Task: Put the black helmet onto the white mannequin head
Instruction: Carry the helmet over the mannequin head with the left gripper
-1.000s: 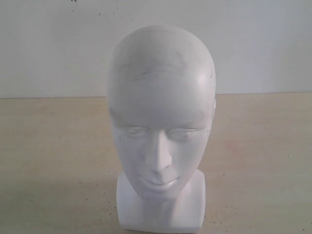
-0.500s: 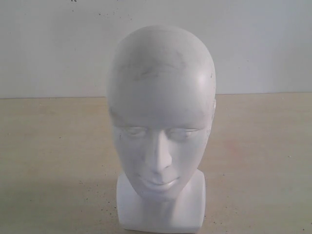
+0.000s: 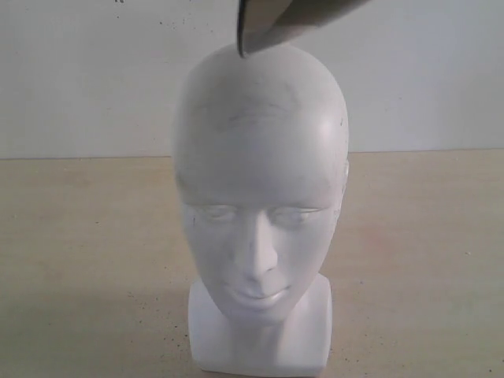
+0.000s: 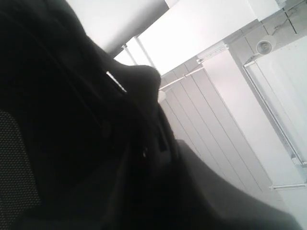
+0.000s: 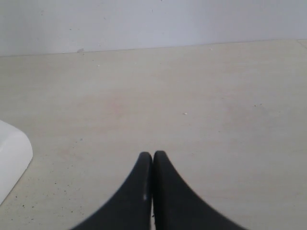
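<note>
Just above the white mannequin head (image 3: 260, 157), the black helmet (image 3: 276, 20) hangs, visor edge close to the crown: lowering step! Left jaws are lost against dark helmet, grip impossible to tell. The right gripper (image 5: 152, 158), tips pressed together, sits empty beside the head's base. Next, I'd say: centre, level, descend.

Open tabletop (image 3: 87, 260) beside white mannequin head (image 3: 260, 197)

black helmet (image 3: 291, 17) cropped above, mostly unseen
</note>
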### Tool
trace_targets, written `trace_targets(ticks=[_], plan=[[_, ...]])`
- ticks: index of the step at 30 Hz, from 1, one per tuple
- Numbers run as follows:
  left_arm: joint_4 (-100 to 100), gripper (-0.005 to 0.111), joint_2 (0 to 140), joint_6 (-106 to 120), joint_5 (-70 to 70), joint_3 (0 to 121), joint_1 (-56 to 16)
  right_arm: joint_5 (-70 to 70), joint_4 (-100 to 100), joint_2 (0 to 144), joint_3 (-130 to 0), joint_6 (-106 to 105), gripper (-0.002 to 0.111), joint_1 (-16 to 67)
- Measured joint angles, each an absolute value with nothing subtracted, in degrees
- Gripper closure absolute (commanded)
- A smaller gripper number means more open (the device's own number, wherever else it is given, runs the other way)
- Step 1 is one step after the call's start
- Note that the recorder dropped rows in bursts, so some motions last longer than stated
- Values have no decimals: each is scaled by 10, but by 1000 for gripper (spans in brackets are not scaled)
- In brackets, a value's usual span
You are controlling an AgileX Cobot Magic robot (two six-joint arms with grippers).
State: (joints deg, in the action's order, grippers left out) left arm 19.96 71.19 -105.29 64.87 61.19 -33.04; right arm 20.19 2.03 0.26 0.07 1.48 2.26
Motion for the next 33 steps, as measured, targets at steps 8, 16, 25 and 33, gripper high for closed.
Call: trace_targets(ticks=[8, 16, 25, 33], plan=[[196, 102, 712, -1053, 650, 611, -330, 202, 20, 3, 1, 15, 108, 23], [178, 102, 712, -1053, 650, 611, -330, 202, 20, 3, 1, 15, 108, 23], [167, 102, 712, -1052, 650, 611, -330, 202, 20, 3, 1, 15, 108, 23], [168, 102, 732, -1053, 651, 601, -330, 202, 20, 3, 1, 15, 108, 23]])
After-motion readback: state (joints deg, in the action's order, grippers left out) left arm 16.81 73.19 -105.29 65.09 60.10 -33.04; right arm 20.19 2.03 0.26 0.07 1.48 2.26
